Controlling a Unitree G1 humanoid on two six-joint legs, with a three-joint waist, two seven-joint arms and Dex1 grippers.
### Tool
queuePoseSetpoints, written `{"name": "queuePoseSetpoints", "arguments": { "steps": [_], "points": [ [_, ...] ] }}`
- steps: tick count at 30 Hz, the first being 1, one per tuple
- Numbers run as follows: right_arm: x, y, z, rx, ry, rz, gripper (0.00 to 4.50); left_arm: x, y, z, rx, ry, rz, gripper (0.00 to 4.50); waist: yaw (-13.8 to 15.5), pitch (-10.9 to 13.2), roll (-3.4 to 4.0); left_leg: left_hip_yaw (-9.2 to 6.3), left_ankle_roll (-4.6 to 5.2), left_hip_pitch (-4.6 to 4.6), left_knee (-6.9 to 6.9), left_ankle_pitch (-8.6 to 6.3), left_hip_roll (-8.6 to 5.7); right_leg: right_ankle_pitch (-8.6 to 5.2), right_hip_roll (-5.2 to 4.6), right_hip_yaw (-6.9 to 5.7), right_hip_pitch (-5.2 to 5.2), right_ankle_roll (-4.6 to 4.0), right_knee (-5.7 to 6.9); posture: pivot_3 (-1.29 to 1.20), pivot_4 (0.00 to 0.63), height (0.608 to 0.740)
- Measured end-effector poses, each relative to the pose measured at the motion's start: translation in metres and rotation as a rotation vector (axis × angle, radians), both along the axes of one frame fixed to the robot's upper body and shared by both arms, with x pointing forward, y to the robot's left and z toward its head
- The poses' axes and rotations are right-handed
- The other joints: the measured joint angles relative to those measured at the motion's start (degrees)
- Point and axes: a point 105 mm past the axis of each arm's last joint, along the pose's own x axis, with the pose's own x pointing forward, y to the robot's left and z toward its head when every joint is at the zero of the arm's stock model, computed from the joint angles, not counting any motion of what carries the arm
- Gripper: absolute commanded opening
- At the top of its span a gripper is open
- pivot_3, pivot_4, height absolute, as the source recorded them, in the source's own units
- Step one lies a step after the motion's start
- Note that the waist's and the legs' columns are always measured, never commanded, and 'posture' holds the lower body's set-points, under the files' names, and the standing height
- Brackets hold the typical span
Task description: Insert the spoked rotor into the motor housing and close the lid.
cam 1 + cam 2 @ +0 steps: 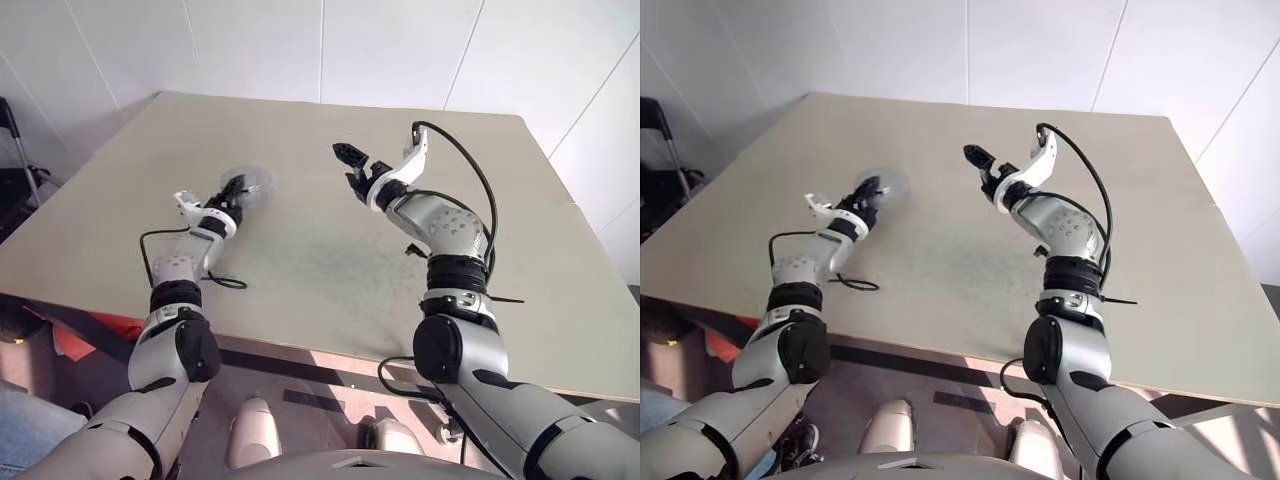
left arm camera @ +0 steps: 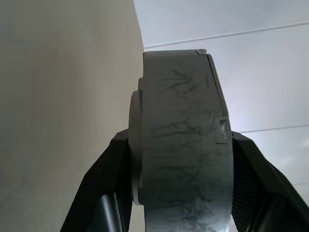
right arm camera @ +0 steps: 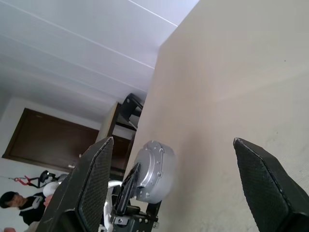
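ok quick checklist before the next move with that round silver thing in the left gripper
1. Left gripper shut on the round silver-grey metal assembly: ok.
2. Grip even, one black finger on each flat face: ok.
3. Right gripper open and holding nothing: ok.
4. Right gripper apart from the assembly: ok.
5. Beige table bare beneath the assembly for setting down: ok.
6. Lid fully seated on the housing: cannot tell.
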Motion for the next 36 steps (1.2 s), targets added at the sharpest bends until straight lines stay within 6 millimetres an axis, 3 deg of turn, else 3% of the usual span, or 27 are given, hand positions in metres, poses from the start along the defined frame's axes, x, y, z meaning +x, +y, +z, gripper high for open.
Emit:
{"name": "queuePoseSetpoints", "arguments": {
  "steps": [3, 12, 17, 18, 23, 25, 27, 32, 36],
  "points": [
    [0.0, 0.003, -0.003, 0.003, 0.006, 0.013, 4.46, 0.0, 0.015, -0.009, 0.024, 0.061, 0.08, 2.15, 0.1, 0.0, -0.01, -0.01, 0.0, -0.02, 0.05, 0.0, 0.0, 0.01, 0.0, 0.0, 0.03, 0.02, 0.0, 0.0, 0.0, 0.74],
    [-0.001, 0.007, -0.008, 0.002, 0.019, 0.033, 4.46, -0.002, 0.022, -0.03, 0.061, 0.176, 0.139, 2.15, 0.0, 0.0, -0.06, -0.04, 0.0, -0.02, 0.25, 0.0, 0.02, 0.11, 0.0, 0.02, 0.08, 0.08, 0.08, 0.0, 0.0, 0.74],
    [-0.001, 0.007, -0.011, -0.006, 0.026, 0.036, 4.46, -0.002, 0.026, -0.032, 0.076, 0.193, 0.159, 2.15, 0.0, 0.0, -0.08, -0.04, 0.0, 0.06, 0.3, 0.0, 0.03, 0.11, 0.0, 0.05, 0.09, 0.07, 0.21, 0.0, 0.0, 0.74],
    [0.0, 0.007, -0.011, -0.007, 0.026, 0.034, 4.5, -0.003, 0.027, -0.033, 0.083, 0.2, 0.165, 2.86, -0.1, 0.0, -0.08, -0.04, -0.01, 0.1, 0.32, 0.0, 0.03, 0.11, 0.0, 0.06, 0.09, 0.06, 0.27, 0.0, 0.0, 0.74],
    [0.0, 0.007, -0.014, -0.01, 0.035, 0.031, 4.5, -0.001, 0.032, -0.03, 0.135, 0.218, 0.195, 4.43, -0.5, 0.0, -0.09, -0.03, -0.07, 0.48, 0.34, 0.04, 0.03, 0.0, 0.0, 0.14, 0.31, -0.17, 0.44, 0.0, 0.0, 0.74],
    [0.0, 0.007, -0.014, -0.011, 0.037, 0.033, 4.5, 0.0, 0.037, -0.03, 0.168, 0.231, 0.218, 4.47, -1.1, 0.0, -0.08, -0.02, -0.09, 0.89, 0.27, 0.04, 0.03, -0.02, 0.0, 0.16, 0.68, -0.18, 0.44, 0.0, 0.0, 0.74],
    [0.001, 0.006, -0.015, -0.01, 0.04, 0.032, 4.5, -0.003, 0.053, -0.033, 0.205, 0.267, 0.275, 4.47, -2.0, -0.1, -0.11, 0.0, -0.1, 1.33, 0.2, 0.05, 0.04, -0.1, 0.02, 0.22, 0.92, -0.09, 0.43, 0.0, 0.0, 0.74],
    [0.005, -0.008, -0.021, -0.02, 0.061, 0.001, 4.5, -0.024, 0.129, -0.022, 0.328, 0.333, 0.519, 4.47, -3.1, -0.1, -0.11, -0.01, -0.17, 1.3, 0.16, 0.09, 0.14, -0.01, 0.06, 0.08, 0.87, -0.24, 0.44, 0.0, 0.0, 0.74],
    [0.005, -0.003, -0.025, -0.036, 0.066, 0.018, 4.5, -0.031, 0.157, 0.0, 0.441, 0.308, 0.628, 4.47, -2.2, -0.1, -0.12, -0.02, -0.12, 1.06, 0.2, 0.05, 0.11, 0.01, -0.01, -0.03, 0.88, -0.27, 0.29, 0.0, 0.0, 0.74]
  ]
}}
